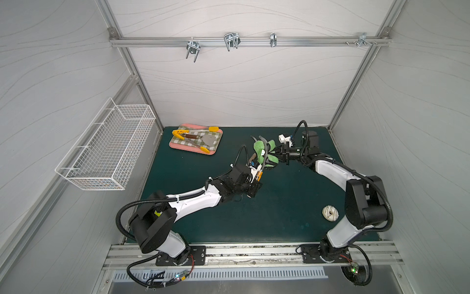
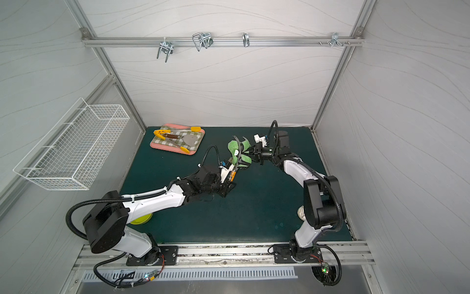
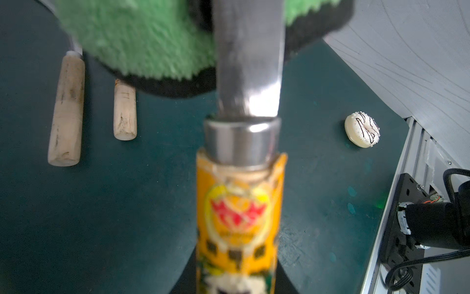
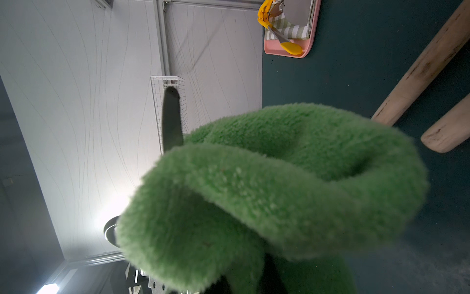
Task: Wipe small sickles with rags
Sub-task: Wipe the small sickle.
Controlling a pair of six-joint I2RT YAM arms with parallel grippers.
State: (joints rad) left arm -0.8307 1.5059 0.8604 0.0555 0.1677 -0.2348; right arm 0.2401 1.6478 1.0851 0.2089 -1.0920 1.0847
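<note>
Operator: Doughnut (image 1: 330,213) nearest us, around four o'clock on the surface (image 1: 203,221). Is it part of the job?

Observer: No, it's a toy lying well apart from the work. The work sits just past centre, towards one o'clock.

Operator: Left arm first, then.

Observer: The left end effector (image 1: 255,184) is pressed together on the orange-labelled wooden handle of the held sickle (image 3: 241,142). It grips low on the handle, so the metal collar and the lower part of the grey blade stick out free, lifted off the surface. I'd judge that's the reason for gripping there: no metal is covered.

Operator: And the rag?

Observer: The rag (image 4: 279,191) is bunched around the blade, with green pile and dark edging on either side of the metal. The right end effector (image 1: 279,154) reaches in from the three o'clock side and pinches the cloth tight. Probably that lets the fold bear on both faces at once. In the right wrist view the dark blade tip pokes out beyond the fold.

Operator: How far along?

Observer: Mid-wipe on this one, I'd say. The two spare sickles (image 3: 66,109) lie side by side on the surface just below the rag. Their pale handles show, but the blades are mostly hidden. I can't tell whether they've been wiped.

Operator: Further back?

Observer: At eleven o'clock the pink tray (image 1: 189,150) keeps the yellow-tipped tongs (image 1: 178,134) and spatula (image 1: 209,139) clear of the work. A wire basket (image 1: 106,152) hangs on the nine o'clock wall, and hooks (image 1: 231,40) sit on the rail at twelve.
</note>
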